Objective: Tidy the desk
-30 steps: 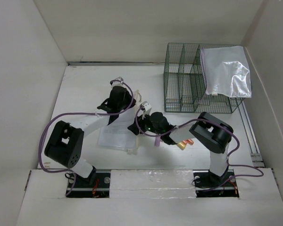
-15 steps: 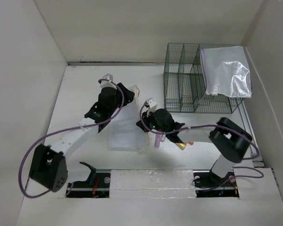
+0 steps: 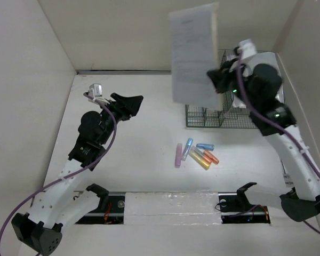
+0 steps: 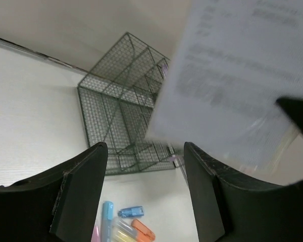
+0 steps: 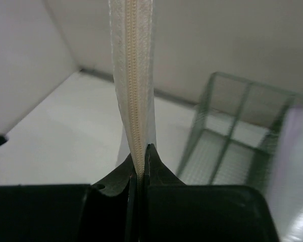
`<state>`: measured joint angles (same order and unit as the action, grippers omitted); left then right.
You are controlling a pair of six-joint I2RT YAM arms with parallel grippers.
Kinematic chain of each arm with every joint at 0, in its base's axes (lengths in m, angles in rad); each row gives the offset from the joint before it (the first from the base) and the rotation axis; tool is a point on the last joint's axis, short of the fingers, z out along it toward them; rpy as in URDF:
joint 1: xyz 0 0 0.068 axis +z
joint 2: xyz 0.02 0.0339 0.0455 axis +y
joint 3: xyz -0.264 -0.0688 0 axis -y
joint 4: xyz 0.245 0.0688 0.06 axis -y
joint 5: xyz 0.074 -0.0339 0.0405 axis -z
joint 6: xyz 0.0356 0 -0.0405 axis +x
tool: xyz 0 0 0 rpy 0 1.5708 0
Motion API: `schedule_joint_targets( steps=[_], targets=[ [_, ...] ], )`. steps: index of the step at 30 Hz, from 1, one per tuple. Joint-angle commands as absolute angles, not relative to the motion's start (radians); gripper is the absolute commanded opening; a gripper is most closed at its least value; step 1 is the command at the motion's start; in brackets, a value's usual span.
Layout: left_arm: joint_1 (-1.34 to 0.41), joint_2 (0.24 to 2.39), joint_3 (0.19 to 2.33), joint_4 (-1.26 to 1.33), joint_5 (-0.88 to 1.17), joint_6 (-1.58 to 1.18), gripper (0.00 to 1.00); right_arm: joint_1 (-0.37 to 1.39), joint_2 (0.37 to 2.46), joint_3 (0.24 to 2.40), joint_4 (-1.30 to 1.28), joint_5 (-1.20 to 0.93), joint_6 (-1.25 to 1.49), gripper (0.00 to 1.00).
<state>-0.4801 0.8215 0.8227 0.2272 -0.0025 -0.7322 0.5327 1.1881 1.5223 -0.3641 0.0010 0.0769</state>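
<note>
On the white desk (image 3: 144, 133) only the pens remain near the middle. My right gripper (image 3: 217, 80) is shut on the zipper edge of a clear document pouch (image 3: 193, 53) with a printed sheet inside, holding it upright high above the dark green wire rack (image 3: 202, 114). In the right wrist view the jaws (image 5: 141, 156) pinch the cream zipper strip (image 5: 132, 75). My left gripper (image 3: 130, 104) hangs open and holds nothing over the desk's left half. From its own view (image 4: 146, 196) it faces the rack (image 4: 121, 111) and the raised pouch (image 4: 232, 85).
Several coloured highlighters (image 3: 194, 154) lie loose on the desk in front of the rack, also seen low between my left fingers as the highlighters (image 4: 121, 227). White walls bound the desk on the left, back and right. The rack stands at the back right.
The left gripper let go of the pouch, opened and drew back left. The right gripper shut on the pouch and lifted it from the desk up over the rack, uncovering the highlighters.
</note>
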Motion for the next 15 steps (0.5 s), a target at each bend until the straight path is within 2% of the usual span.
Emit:
schedule_joint_targets(
  steps=[1,2,4,5,6,9,15],
  targets=[
    [-0.477,0.825,0.779,0.307,0.126,-0.764,0.57,0.298,1.201,1.742,-0.613,-0.272,0.012,0.0],
    [-0.477,0.83,0.772,0.317,0.141,-0.768,0.57,0.223,1.216,1.788,-0.633,-0.347,0.012,0.0],
    [-0.497,0.838,0.744,0.354,0.158,-0.775,0.57,-0.051,1.287,1.929,-0.687,-0.62,0.018,0.0],
    [-0.497,0.838,0.744,0.354,0.158,-0.775,0.57,-0.052,1.287,1.93,-0.687,-0.621,0.026,0.0],
    [-0.497,0.838,0.739,0.357,0.163,-0.775,0.57,-0.166,1.311,1.956,-0.686,-0.766,0.041,0.0],
    [-0.506,0.833,0.721,0.38,0.176,-0.776,0.56,-0.273,1.397,2.006,-0.612,-0.981,0.139,0.0],
    [-0.506,0.83,0.698,0.417,0.215,-0.792,0.56,-0.409,1.45,2.022,-0.543,-1.13,0.204,0.0]
  ],
)
